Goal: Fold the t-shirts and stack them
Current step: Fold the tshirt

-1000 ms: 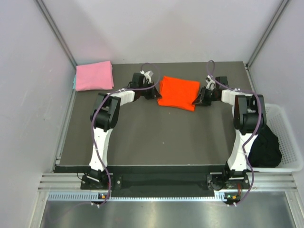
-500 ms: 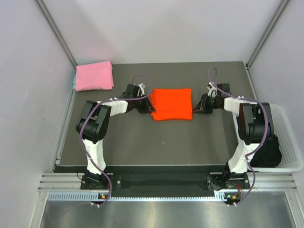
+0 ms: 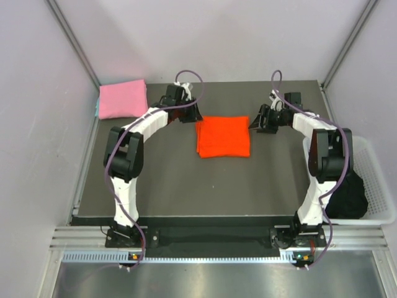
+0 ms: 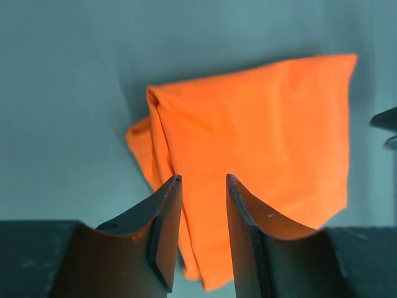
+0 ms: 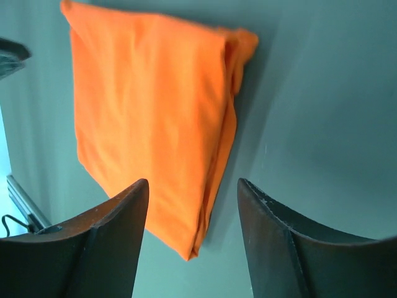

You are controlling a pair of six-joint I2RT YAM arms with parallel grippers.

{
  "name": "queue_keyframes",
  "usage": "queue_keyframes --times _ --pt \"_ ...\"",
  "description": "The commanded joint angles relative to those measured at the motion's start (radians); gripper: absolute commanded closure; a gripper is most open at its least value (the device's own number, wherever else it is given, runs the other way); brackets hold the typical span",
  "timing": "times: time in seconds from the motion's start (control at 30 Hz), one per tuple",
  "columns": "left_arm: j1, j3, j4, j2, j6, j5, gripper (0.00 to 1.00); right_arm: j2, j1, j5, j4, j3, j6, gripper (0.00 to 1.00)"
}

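Top external, folded orange shirt point(image 3: 223, 137) between left gripper point(image 3: 193, 114), fingers point(image 4: 162, 230) narrowly parted, and right gripper point(image 3: 254, 124), fingers point(image 5: 105, 242) spread, pink shirt point(image 3: 123, 99) far-left, basket point(image 3: 372, 162) right.

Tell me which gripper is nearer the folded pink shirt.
Left. The left gripper is at the far-left corner of the orange shirt, a short way right of the pink shirt; the right gripper is beyond the opposite side, farther off.

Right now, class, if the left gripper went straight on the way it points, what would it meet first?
Most likely the orange-red t-shirt: in the left wrist view the open, empty left gripper aims at its folded edge. Depth is unclear, so it might touch the table first.
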Motion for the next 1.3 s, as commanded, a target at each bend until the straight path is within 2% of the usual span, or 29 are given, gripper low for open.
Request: queue_keyframes --times 0.0,0.3,0.47,0.5,0.57,0.6,0.63,0.67,0.7,0.73,0.77,0.8,0.93,1.03,1.17,1.2,1.27 --pt "0.004 0.073 -0.058 0.104 0.103 0.018 0.6 0.072 0.0 -0.05 -0.031 0.122 -0.07 0.4" --pt "0.004 0.274 -0.063 0.271 0.133 0.051 0.59 0.255 -0.002 -0.073 -0.112 0.349 -0.11 0.4" --pt "0.019 0.333 -0.037 0.331 0.108 0.054 0.62 0.341 0.0 -0.075 -0.102 0.435 -0.082 0.41" --pt "0.024 0.333 -0.014 0.337 0.099 0.076 0.65 0.35 -0.002 -0.073 -0.077 0.441 -0.073 0.42" --pt "0.039 0.336 0.003 0.351 0.071 0.096 0.77 0.374 0.0 -0.078 -0.049 0.446 -0.032 0.44" --pt "0.047 0.337 0.011 0.365 0.064 0.117 0.82 0.384 -0.002 -0.087 -0.037 0.446 -0.019 0.48" --pt "0.052 0.339 0.023 0.372 0.053 0.126 0.92 0.39 -0.002 -0.098 -0.002 0.437 0.007 0.5" --pt "0.056 0.339 0.026 0.377 0.047 0.137 0.96 0.399 0.0 -0.098 0.013 0.432 0.019 0.52" --pt "0.064 0.339 0.034 0.388 0.044 0.142 1.0 0.402 0.0 -0.093 0.026 0.424 0.028 0.58" --pt "0.067 0.337 0.039 0.392 0.031 0.149 1.0 0.404 -0.002 -0.086 0.049 0.412 0.048 0.62" --pt "0.072 0.337 0.043 0.404 0.022 0.153 1.0 0.413 0.0 -0.083 0.059 0.406 0.054 0.73" --pt "0.084 0.334 0.048 0.409 0.01 0.157 1.0 0.416 0.0 -0.078 0.069 0.398 0.059 0.78" --pt "0.111 0.316 0.086 0.423 -0.083 0.166 1.0 0.431 0.0 -0.049 0.104 0.375 0.108 0.87" --pt "0.113 0.355 0.089 0.403 -0.093 0.192 0.99 0.422 -0.002 -0.05 0.086 0.401 0.12 0.8" --pt "0.118 0.451 0.008 0.337 -0.088 0.212 0.84 0.337 0.0 -0.023 0.018 0.43 0.12 0.59" --pt "0.121 0.454 -0.012 0.317 -0.091 0.203 0.73 0.315 0.0 -0.011 -0.011 0.43 0.12 0.52" --pt "0.122 0.442 -0.033 0.25 -0.09 0.18 0.69 0.243 -0.002 0.023 -0.045 0.426 0.113 0.48"
